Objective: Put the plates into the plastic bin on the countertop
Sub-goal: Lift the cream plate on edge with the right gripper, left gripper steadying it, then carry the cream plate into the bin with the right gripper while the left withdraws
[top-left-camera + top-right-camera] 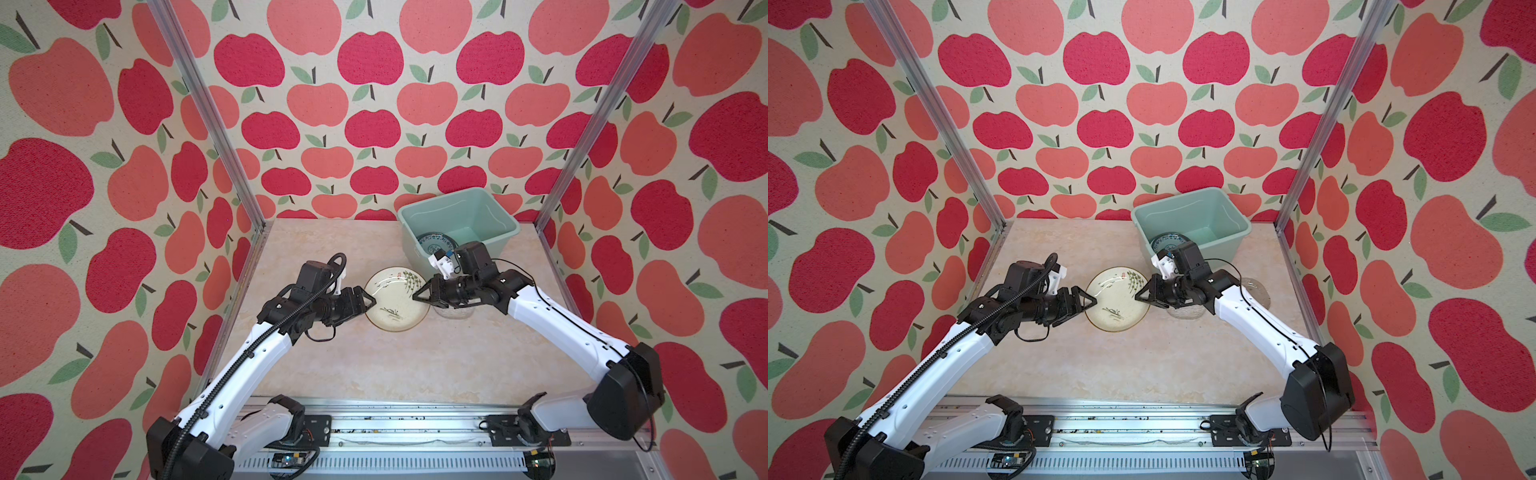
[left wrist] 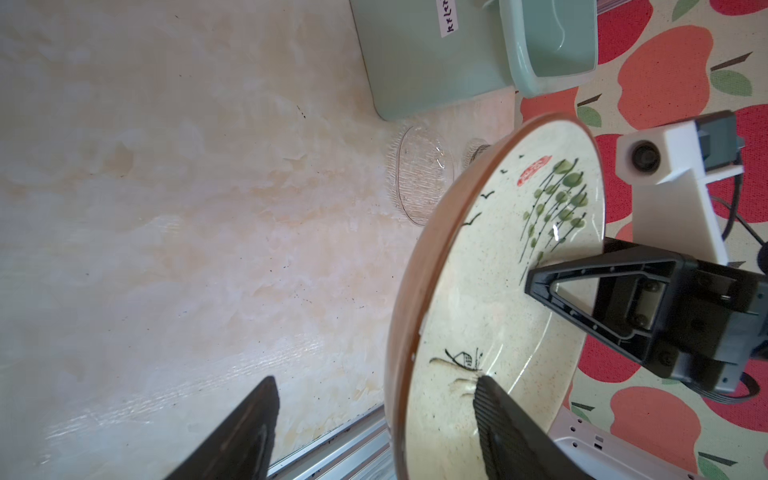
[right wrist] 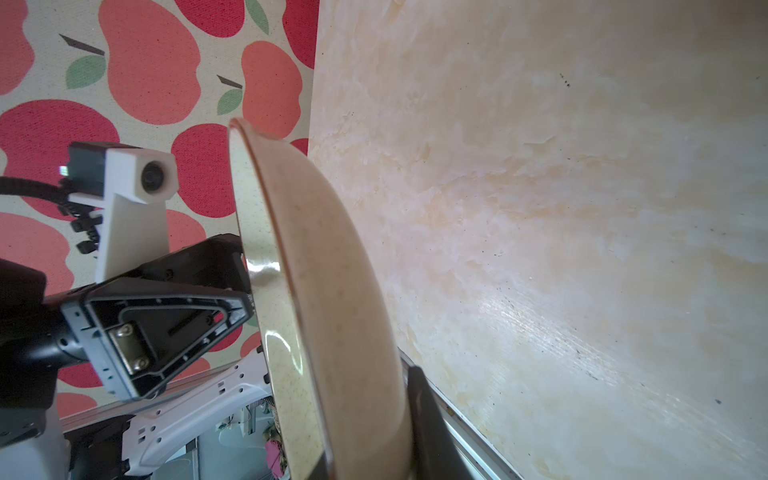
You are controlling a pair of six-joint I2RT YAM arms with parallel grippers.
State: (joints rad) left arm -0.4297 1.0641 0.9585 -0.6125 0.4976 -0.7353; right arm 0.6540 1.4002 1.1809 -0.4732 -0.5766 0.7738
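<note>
One mint-green bin point(image 1: 457, 212) on the counter point(image 1: 332, 257) holds one blue-patterned plate point(image 1: 434, 241), two clear glass plates point(image 1: 1257, 291) lie near it, and one cream plate point(image 1: 395, 305) hangs above the counter, its rim clamped in the right pincer point(image 1: 417, 297), the left pincer point(image 1: 371, 301) spread wide astride the opposite edge.

The raised plate point(image 1: 397, 300) hung over the desk point(image 1: 332, 361) centre, left pincer point(image 1: 371, 300) at its left, right pincer point(image 1: 417, 297) on its right rim. Behind-right stood the bin point(image 1: 478, 210), a second plate point(image 1: 432, 239) inside; a third plate point(image 2: 419, 178) lay before it.
</note>
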